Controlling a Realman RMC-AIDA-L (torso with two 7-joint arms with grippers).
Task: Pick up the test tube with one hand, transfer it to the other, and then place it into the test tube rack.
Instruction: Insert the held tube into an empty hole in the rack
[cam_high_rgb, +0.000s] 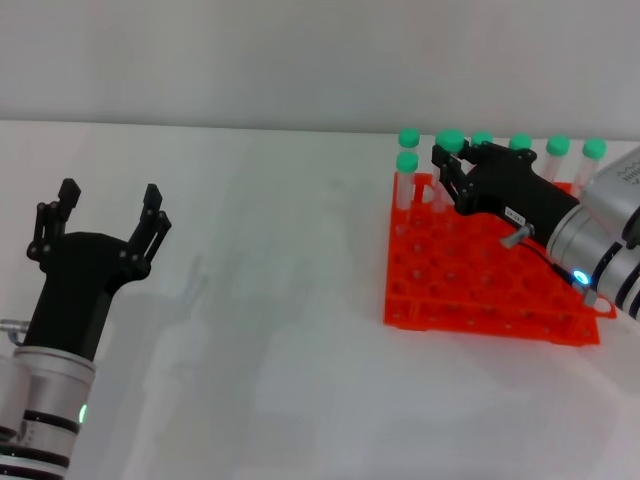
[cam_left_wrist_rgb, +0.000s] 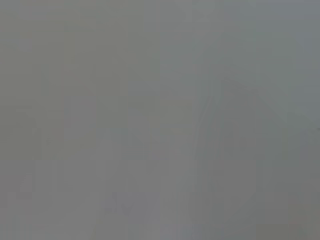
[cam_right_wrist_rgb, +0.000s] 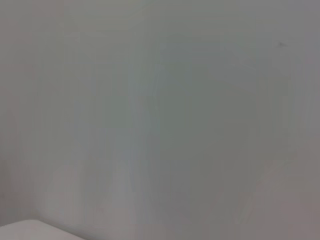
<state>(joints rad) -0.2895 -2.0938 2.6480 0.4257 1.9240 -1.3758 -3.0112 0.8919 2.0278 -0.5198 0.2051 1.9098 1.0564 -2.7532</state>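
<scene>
Your right gripper (cam_high_rgb: 447, 165) is reaching over the back left corner of the orange test tube rack (cam_high_rgb: 480, 290), fingers clenching a green-capped test tube (cam_high_rgb: 449, 143) above the holes. Your left gripper (cam_high_rgb: 105, 222) is hovering far left, fingers splayed, holding nothing.

White table (cam_high_rgb: 300, 350), seemingly plain pale wall (cam_high_rgb: 300, 60).

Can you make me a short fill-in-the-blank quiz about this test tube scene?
1. The rack is coloured ____.
2. The tubes standing in the rack have caps coloured ____.
3. The gripper reaching over the rack is the ____ one.
4. The left gripper has its fingers spread ____.

Missing words: orange-red; green; right; open
</scene>
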